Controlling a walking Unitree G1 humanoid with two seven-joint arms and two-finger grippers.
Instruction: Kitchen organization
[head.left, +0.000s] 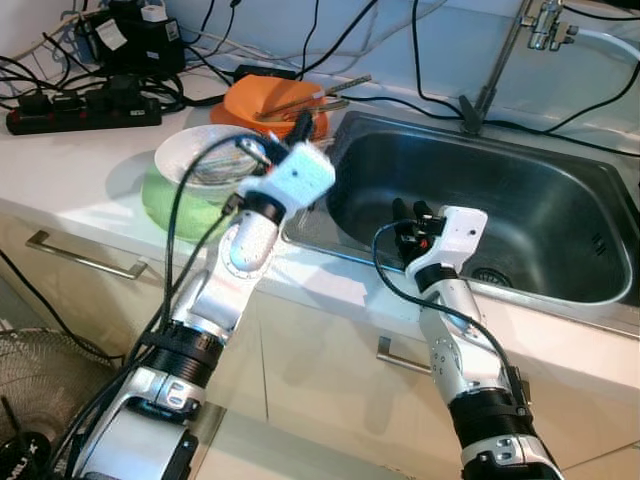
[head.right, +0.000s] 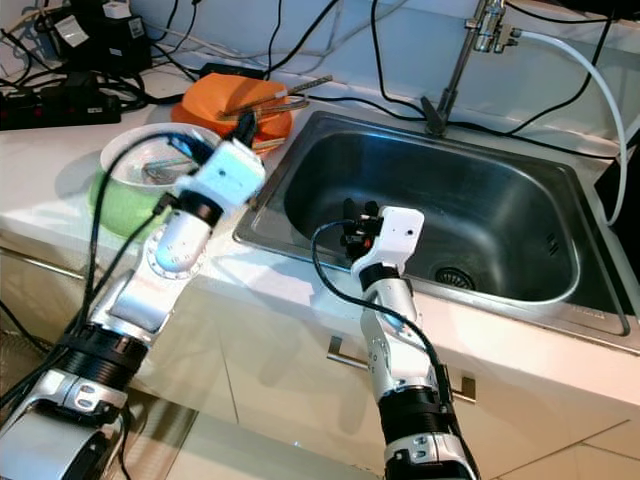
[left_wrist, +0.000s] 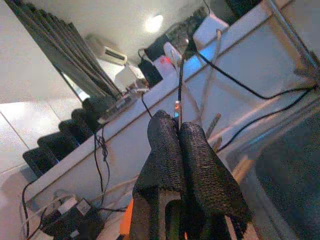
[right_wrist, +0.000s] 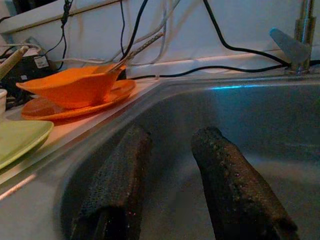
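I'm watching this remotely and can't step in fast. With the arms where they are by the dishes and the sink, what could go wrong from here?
1. The left gripper, shut, hangs right by the utensils resting loose in the orange bowl; a nudge could tip them into the sink.
2. The white bowl sits stacked on a green plate under the left arm; a sweep could knock it off.
3. Cables trail along the sink's back rim, near the tap.
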